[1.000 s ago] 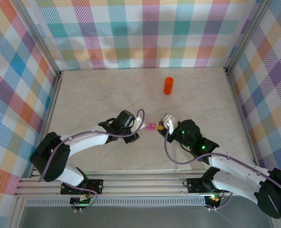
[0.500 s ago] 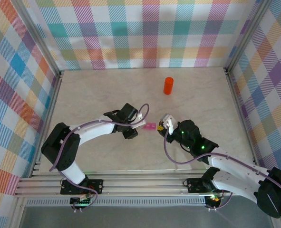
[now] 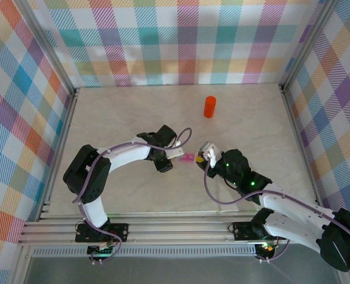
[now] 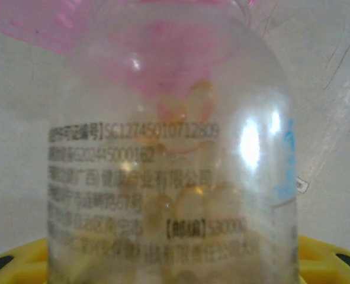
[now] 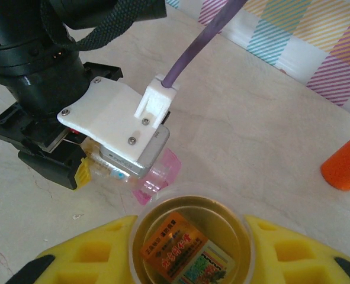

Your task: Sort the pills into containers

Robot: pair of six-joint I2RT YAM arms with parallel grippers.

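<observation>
One pink box [image 3: 187, 158]; left gripper [image 3: 176, 157] grasping pill bottle [image 4: 175, 154] over box; right gripper [image 3: 204, 151] clamping jar [image 5: 189, 245] beside box; orange bottle [image 3: 209, 106] well beyond.

clear bottle [image 4: 175, 177], Chinese print, code SC12745010712809

The left arm [image 3: 127, 157] climbs from its base at about seven o'clock, folds sharply at the elbow and runs its forearm toward three o'clock. That brings the left gripper [image 3: 173, 156] near the middle of the table, its yellow-padded jaws clamped around a clear pill bottle [image 4: 175, 165]. The right arm [image 3: 293, 210] stretches low from five o'clock toward ten o'clock, and the right gripper [image 3: 205, 151] faces the left one from just beside it, pinched onto a round clear container [image 5: 189, 236].
</observation>
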